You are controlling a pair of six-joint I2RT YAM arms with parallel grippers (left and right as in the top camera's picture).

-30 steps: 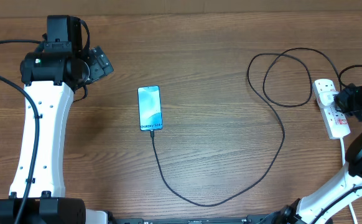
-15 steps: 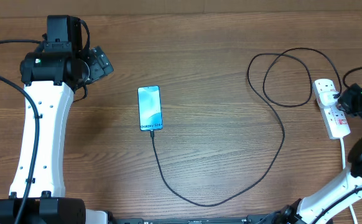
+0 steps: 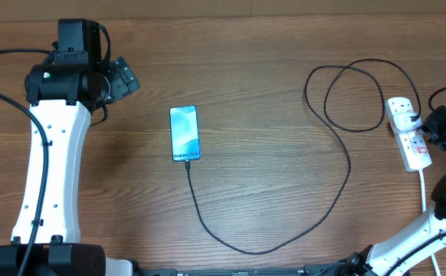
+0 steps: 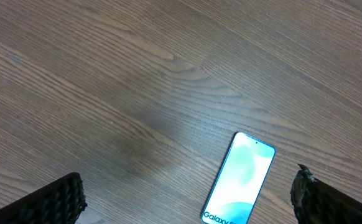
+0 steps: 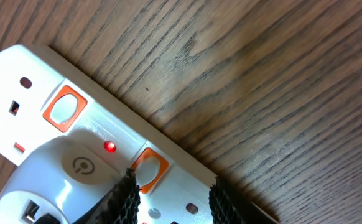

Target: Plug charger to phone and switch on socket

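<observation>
The phone (image 3: 184, 133) lies flat at the table's middle, screen lit; it also shows in the left wrist view (image 4: 240, 177). The charger's black cable (image 3: 349, 165) meets the phone's near end, loops across the table and runs to the socket (image 3: 407, 136), a white power strip at the right. My right gripper (image 3: 434, 127) is just right of the strip. In the right wrist view its tips (image 5: 173, 183) stand a narrow gap apart over the strip (image 5: 75, 143), holding nothing, beside an orange-framed switch (image 5: 150, 169); a red light (image 5: 109, 147) glows. My left gripper (image 3: 125, 77) hovers wide open and empty, far left of the phone.
A white plug (image 3: 414, 119) sits in the strip. The strip's white cord (image 3: 424, 184) runs toward the near edge. The cable makes a large loop (image 3: 345, 96) left of the strip. The left arm (image 3: 50, 169) stretches along the left side.
My right gripper has drawn a little to the right, off the top of the strip. The left arm, phone and cable have not moved.
</observation>
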